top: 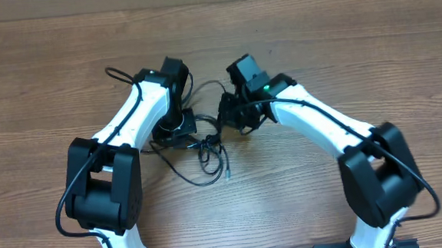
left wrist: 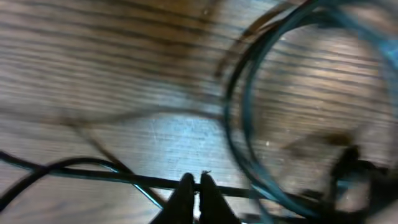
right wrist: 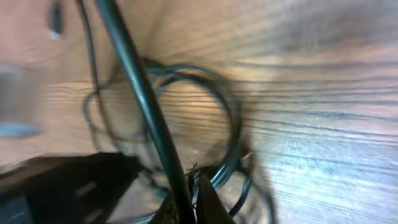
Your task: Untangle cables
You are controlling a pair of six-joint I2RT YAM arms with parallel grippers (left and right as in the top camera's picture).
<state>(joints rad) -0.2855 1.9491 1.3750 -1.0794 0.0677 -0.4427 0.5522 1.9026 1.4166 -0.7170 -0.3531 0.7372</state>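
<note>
The cables are thin black cords tangled in the middle of the wooden table, with loops trailing toward the front and a strand curling out at the back left. My left gripper is down on the left side of the tangle; in the left wrist view its fingers are shut on one black strand lying across the table, beside a round loop. My right gripper is at the right side of the tangle; its fingers are shut on a taut black strand above coiled loops.
The table is brown wood grain. Both white arms reach in from the front edge and meet close together over the tangle, with my own black arm cables running along them.
</note>
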